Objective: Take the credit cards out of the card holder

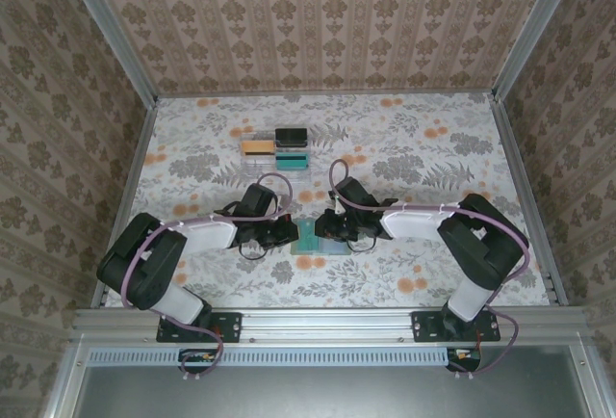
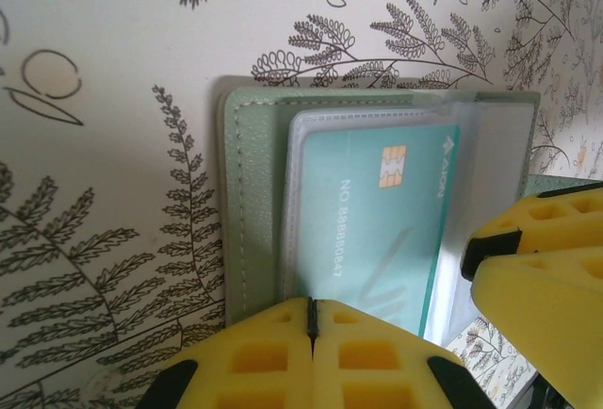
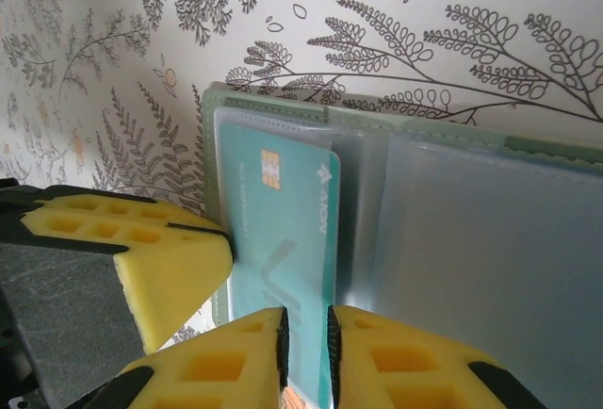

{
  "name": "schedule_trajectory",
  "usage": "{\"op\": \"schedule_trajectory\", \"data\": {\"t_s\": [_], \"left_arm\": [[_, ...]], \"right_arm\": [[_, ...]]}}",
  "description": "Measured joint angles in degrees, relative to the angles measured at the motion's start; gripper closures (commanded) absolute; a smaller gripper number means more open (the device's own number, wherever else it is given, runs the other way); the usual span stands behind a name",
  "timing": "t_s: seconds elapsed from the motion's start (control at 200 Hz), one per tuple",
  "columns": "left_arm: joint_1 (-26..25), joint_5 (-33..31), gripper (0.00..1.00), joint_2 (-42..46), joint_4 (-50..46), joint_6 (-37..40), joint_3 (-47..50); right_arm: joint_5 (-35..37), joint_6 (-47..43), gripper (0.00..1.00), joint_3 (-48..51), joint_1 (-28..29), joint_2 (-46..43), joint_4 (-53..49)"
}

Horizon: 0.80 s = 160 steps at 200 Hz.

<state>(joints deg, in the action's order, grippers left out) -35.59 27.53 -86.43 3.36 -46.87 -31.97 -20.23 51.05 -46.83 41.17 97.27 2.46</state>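
The right gripper [image 3: 307, 343] has the near edge of 1 teal credit card [image 3: 283, 230] between its jaws, still part open. The left gripper [image 2: 312, 334] is fully closed, tips pressing the open card holder [image 2: 250, 211], which lies flat on the table [image 2: 113, 70] between both arms.

1 overhead view looks down; 2 wrist views (very close) share the card holder [image 2: 252, 192].
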Motion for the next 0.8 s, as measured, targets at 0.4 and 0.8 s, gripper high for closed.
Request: {"op": "schedule_trajectory", "data": {"t_s": [0.4,0.8], "left_arm": [[-0.4,0.3,1.0,-0.3,1.2,-0.3,0.4],[-0.4,-0.3,1.0,-0.3,1.0,-0.5,0.4]], "right_arm": [[-0.1,0.2,1.0,-0.6,0.0,2.1,-0.4],[0.1,0.0,1.0,-0.1,-0.6,-0.3,-1.7]]}}
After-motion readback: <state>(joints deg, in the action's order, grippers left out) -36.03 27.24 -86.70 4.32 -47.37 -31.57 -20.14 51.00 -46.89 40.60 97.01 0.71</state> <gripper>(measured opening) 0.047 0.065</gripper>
